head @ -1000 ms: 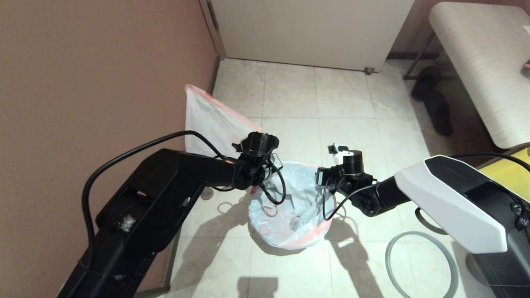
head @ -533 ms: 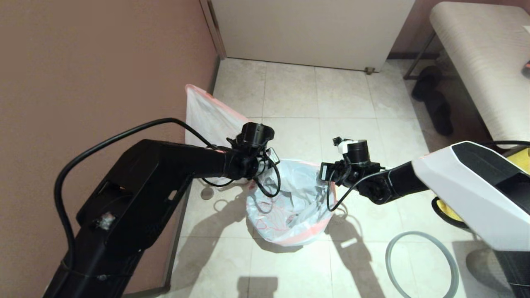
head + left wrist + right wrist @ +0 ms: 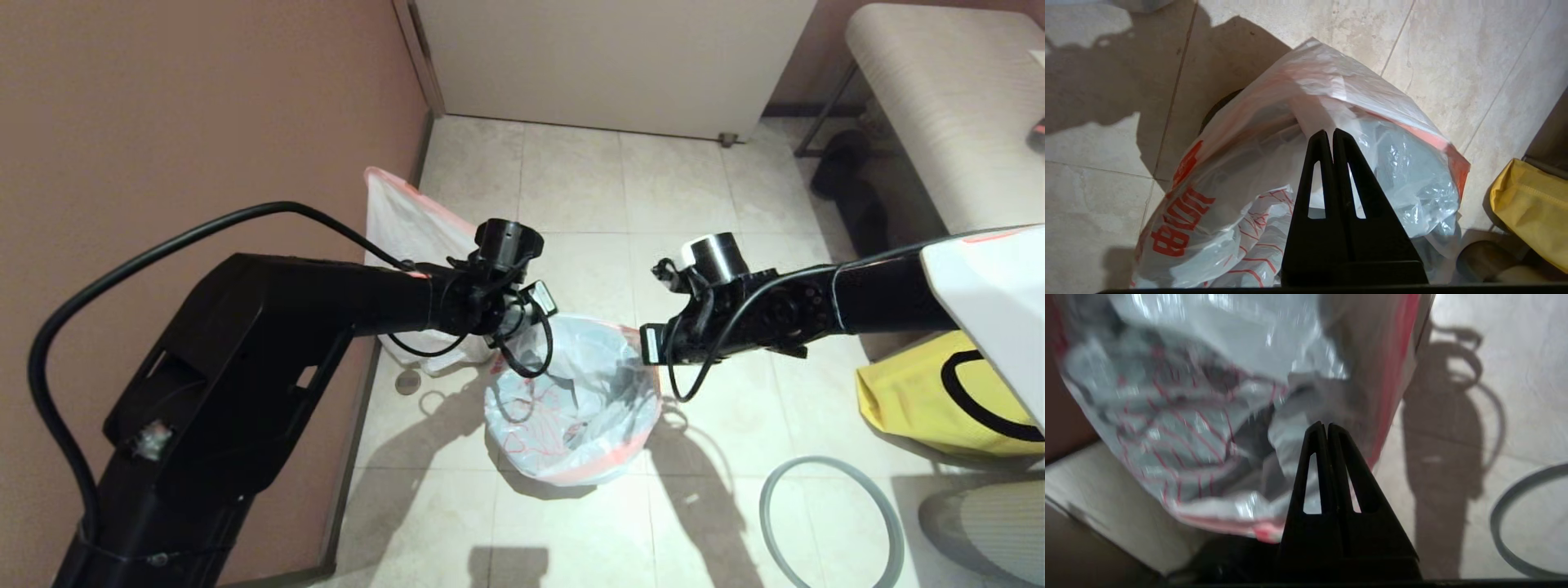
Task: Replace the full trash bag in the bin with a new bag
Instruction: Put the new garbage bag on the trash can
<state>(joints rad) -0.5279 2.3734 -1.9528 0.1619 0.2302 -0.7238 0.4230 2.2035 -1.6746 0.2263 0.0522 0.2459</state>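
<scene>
Head view: a floor [image 3: 571, 188] of pale beige tiles, with a brown wall [image 3: 204, 122] on the left and a white door [image 3: 612, 57] at the back. A pale bench [image 3: 939, 122] stands at the right, dark shoes [image 3: 849, 196] beside it. The new bag [image 3: 408, 237] leans against the wall. The full bag [image 3: 571, 400], white with red print, sits in the bin and hides it here. A grey ring [image 3: 833, 523] lies on the floor to the right, apart from the bin, and a yellow bag [image 3: 939, 400] lies further right. Both arms reach in above the bin and cover part of the bag's mouth.

Left wrist view: the left gripper [image 3: 1333, 134] has its fingers pressed together, holding nothing, above the full bag. A dark sliver of the bin [image 3: 1218, 108] shows under the plastic. The yellow bag [image 3: 1535, 204] is at the frame's edge.

Right wrist view: the right gripper [image 3: 1327, 426] also has its fingers pressed together above the full bag, on the opposite side. The ring [image 3: 1519, 522] curves across the floor [image 3: 1515, 355] nearby.
</scene>
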